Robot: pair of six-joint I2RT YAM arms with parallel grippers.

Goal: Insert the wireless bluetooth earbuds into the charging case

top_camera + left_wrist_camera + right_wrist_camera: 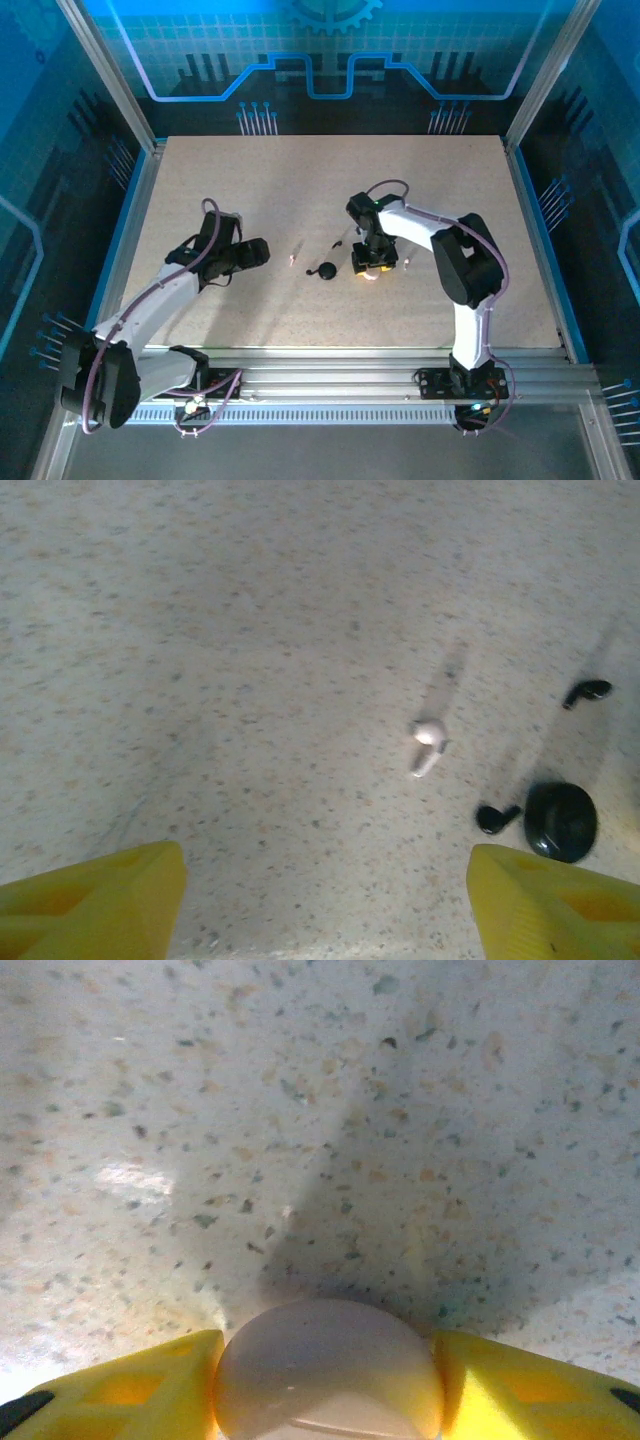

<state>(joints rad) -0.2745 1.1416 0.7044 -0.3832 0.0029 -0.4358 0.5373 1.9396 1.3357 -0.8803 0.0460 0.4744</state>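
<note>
The pale-pink round charging case point(328, 1370) sits on the table between the yellow fingers point(150, 1385) of my right gripper point(325, 1385), which press on both of its sides. From above, that gripper point(370, 268) points down at the case point(372, 278) right of the table's middle. One whitish stemmed earbud point(428, 744) lies on the table ahead of my left gripper point(325, 880), whose jaws stand wide apart and hold nothing. From above this earbud point(293, 259) lies right of the left gripper point(256, 252). A second small whitish earbud point(407, 263) lies just right of the right gripper.
A black round case point(561, 821) with a black earbud point(497, 817) beside it lies between the two grippers, and another black earbud point(587, 691) lies farther back. From above, the black case point(326, 270) is left of the pink one. Metal frame rails edge the speckled table point(300, 180).
</note>
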